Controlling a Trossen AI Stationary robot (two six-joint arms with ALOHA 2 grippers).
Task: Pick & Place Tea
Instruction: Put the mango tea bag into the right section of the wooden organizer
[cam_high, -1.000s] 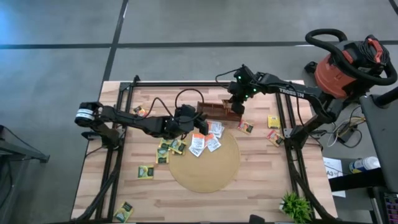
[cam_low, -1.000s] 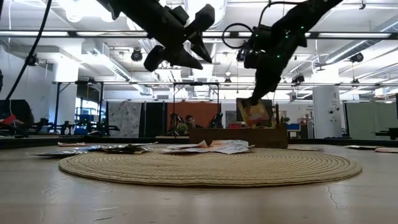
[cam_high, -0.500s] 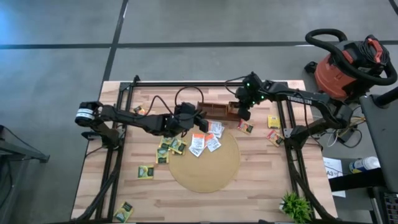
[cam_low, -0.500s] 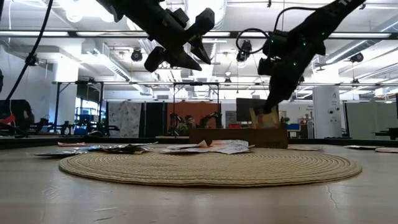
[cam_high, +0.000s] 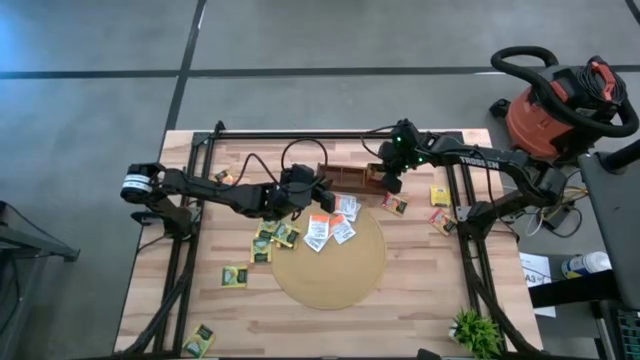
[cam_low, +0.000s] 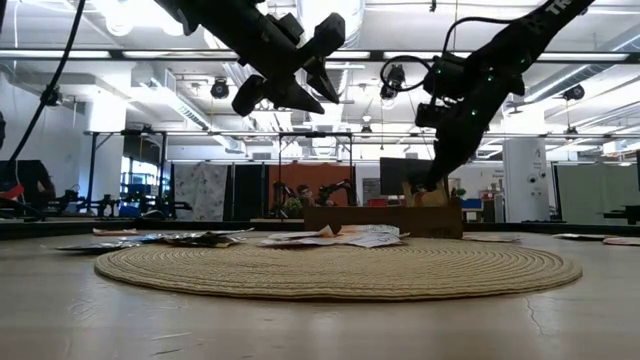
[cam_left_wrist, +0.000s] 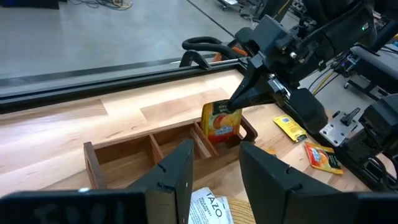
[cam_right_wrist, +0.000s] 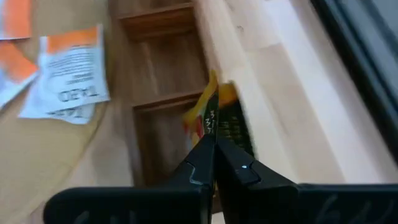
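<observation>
The right gripper pinches an orange sachet by its top edge, upright in the end compartment of the wooden box. Paper-light and floppy, it probably handles best by an edge. The left gripper hovers spread.

Wooden table: mat, box, seemingly loose sachets.
</observation>
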